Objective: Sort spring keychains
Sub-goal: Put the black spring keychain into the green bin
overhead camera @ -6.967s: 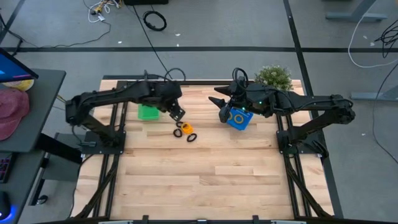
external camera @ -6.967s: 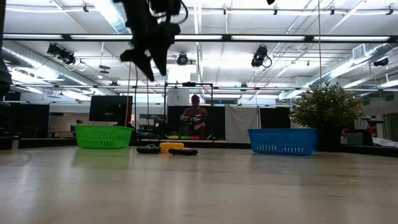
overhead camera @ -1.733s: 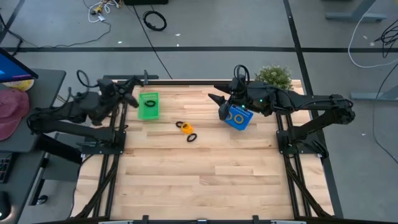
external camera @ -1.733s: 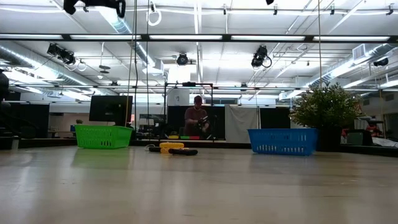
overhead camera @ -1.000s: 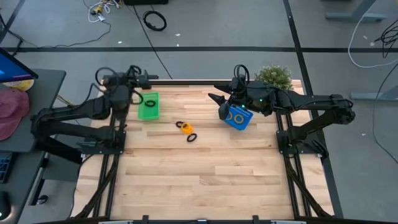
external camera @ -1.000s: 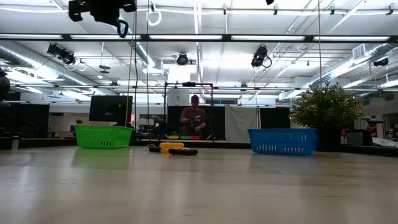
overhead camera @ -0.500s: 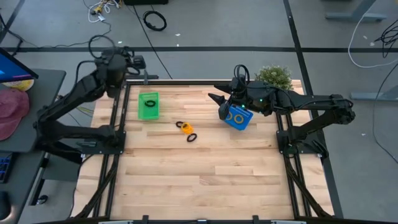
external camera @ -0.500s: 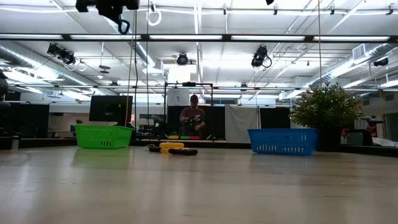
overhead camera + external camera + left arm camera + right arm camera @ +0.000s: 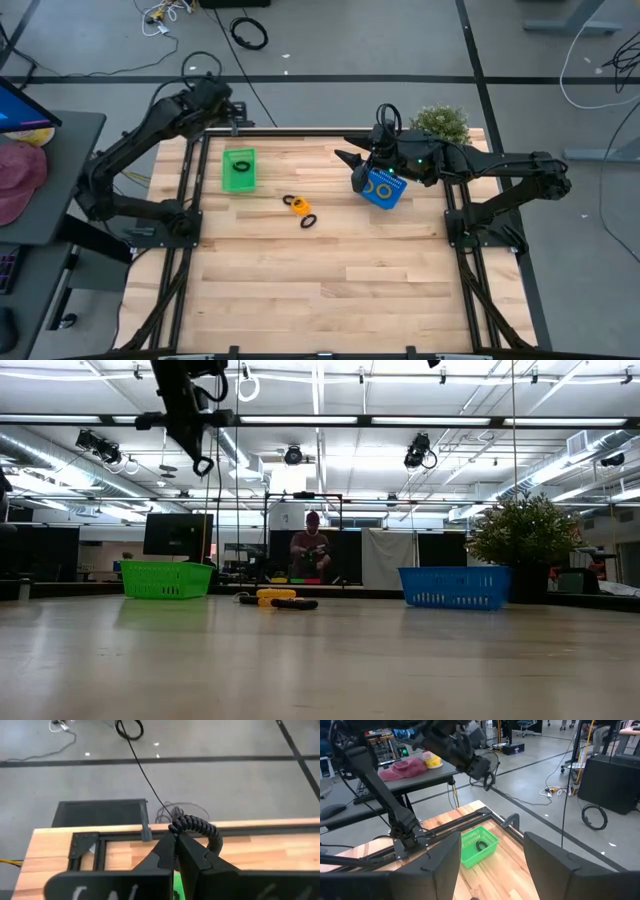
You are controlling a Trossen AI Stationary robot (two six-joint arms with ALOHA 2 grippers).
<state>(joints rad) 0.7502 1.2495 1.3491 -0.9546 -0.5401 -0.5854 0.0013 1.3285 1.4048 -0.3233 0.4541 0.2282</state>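
Keychains lie in three places on the wooden table (image 9: 330,300). One black spring keychain (image 9: 239,166) rests inside the green basket (image 9: 238,169), which sits toward the table's ten o'clock corner. Two orange spring keychains (image 9: 381,187) lie in the blue basket (image 9: 381,188), toward two o'clock, just beside a potted plant (image 9: 440,124). Between the baskets, near the table's middle and slightly toward twelve o'clock, a small cluster stays unsorted: an orange keychain (image 9: 297,205) with a black keychain (image 9: 308,221) close at its five o'clock, and a small dark piece touching the orange one at eleven o'clock, too small to identify.

The left gripper (image 9: 225,104) is raised high past the table's far edge, at about eleven o'clock from the green basket. Its fingers (image 9: 186,856) are clenched together, and the left wrist view shows a black spring keychain pinched between them; its coil curls just beyond the tips.

The right gripper (image 9: 352,158) hangs at the blue basket's ten o'clock edge, its fingers (image 9: 445,865) spread wide and grasping nothing.

In the low view a person (image 9: 313,550) stands in the room beyond the table.
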